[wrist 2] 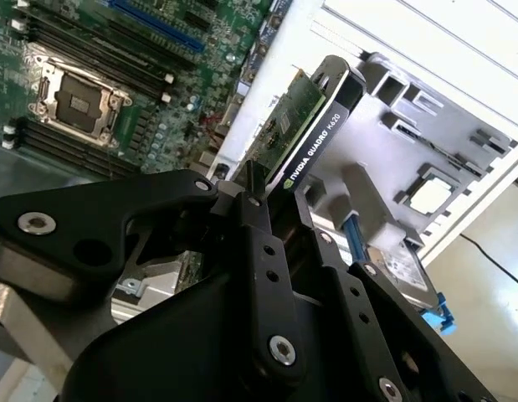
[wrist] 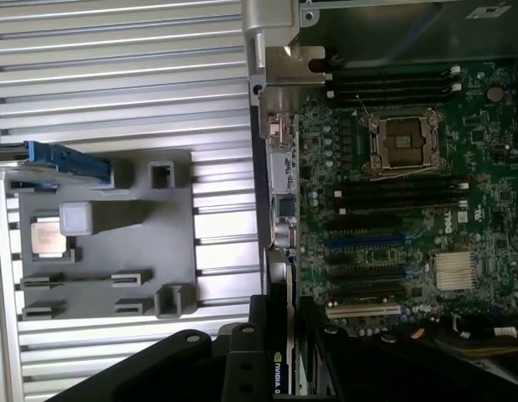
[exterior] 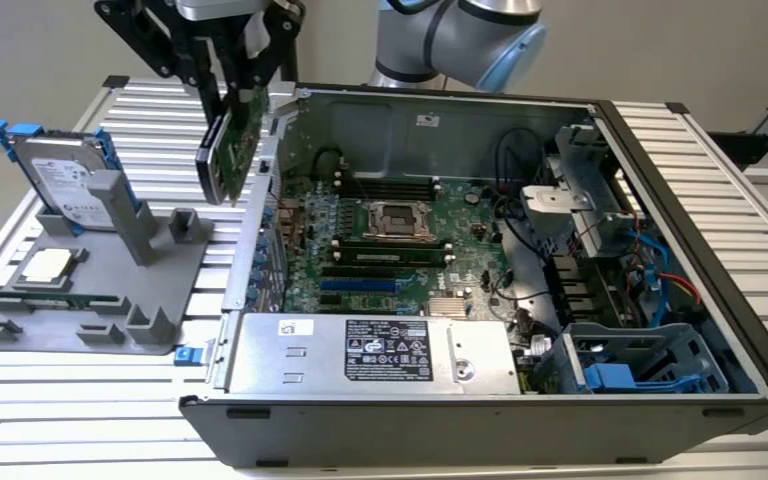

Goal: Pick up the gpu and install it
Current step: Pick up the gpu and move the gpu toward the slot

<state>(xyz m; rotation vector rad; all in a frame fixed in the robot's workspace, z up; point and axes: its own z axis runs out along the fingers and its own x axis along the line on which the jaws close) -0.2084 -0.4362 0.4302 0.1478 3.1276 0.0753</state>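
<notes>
Upper left in the exterior view, the black gripper (exterior: pixel 233 92) clenches one flat green-and-black gpu (exterior: pixel 228 150), hanging between one silver hard drive (exterior: pixel 67 180) and one open computer case (exterior: pixel 491 440).

gpu (exterior: pixel 232 150) above case (exterior: pixel 491 430) edge; fixture tray (exterior: pixel 191 270) on exterior view's left.

Computer case (exterior: pixel 491 430) open on top, blue expansion slots (exterior: pixel 357 284) exposed, rear wall (exterior: pixel 253 250) close beside the gpu (exterior: pixel 228 150) clamped in the hand (exterior: pixel 233 95), power supply (exterior: pixel 357 350) bordering the slots, hard drive (exterior: pixel 71 180) upright nearby.
</notes>
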